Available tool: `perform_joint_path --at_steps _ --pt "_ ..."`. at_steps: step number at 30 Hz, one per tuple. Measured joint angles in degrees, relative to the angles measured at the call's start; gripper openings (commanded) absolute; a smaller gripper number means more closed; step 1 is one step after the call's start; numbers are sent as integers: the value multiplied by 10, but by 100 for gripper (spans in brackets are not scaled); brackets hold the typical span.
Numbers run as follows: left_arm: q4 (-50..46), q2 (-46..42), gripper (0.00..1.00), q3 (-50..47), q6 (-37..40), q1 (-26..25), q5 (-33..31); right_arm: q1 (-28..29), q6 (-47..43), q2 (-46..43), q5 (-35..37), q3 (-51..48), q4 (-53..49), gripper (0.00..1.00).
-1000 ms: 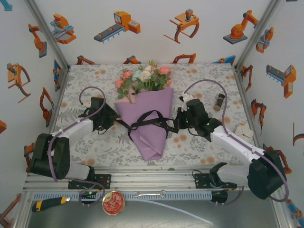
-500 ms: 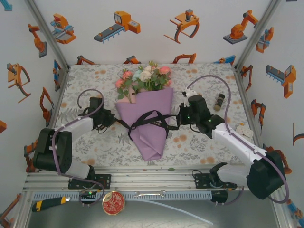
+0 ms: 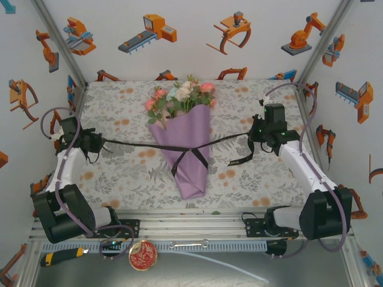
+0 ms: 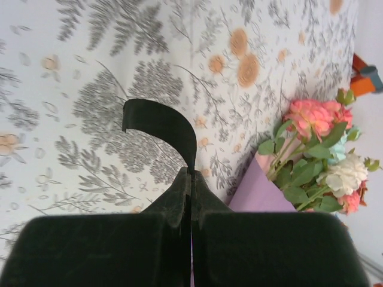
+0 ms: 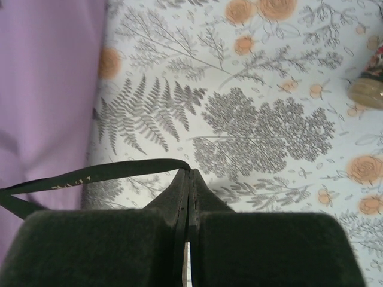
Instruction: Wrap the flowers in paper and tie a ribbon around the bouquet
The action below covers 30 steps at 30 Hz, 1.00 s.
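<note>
Left fingers (image 4: 178,194) and right fingers (image 5: 178,192) have pulled apart toward table (image 3: 119,101) edges, each pinching taut ribbon (image 3: 131,144).

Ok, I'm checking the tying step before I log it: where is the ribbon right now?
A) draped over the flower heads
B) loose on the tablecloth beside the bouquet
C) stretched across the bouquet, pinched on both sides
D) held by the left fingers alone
C: the ribbon runs straight across the bouquet, clamped in the shut left fingers and right fingers.
</note>
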Motion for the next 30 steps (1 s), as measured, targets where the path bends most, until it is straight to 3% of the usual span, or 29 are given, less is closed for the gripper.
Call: perform_joint_path --at_steps 13,20,24,25,28,30 --pt "-26 25 0 -5 32 151 37 -146 18 113 -61 0 -59 0" --pt "-68 21 0 -14 47 249 39 -277 102 91 -63 -23 -71 0" --pt "-88 18 0 -26 47 285 59 -320 152 70 -75 -37 -66 0" --pt "-84 18 2 -30 47 286 65 -320 156 67 -84 -38 -57 4" --pt "-53 16 37 -45 42 271 90 -306 146 62 -112 -40 -12 36" --pt "-41 5 54 -53 42 235 107 -269 119 51 -109 -40 1 47"
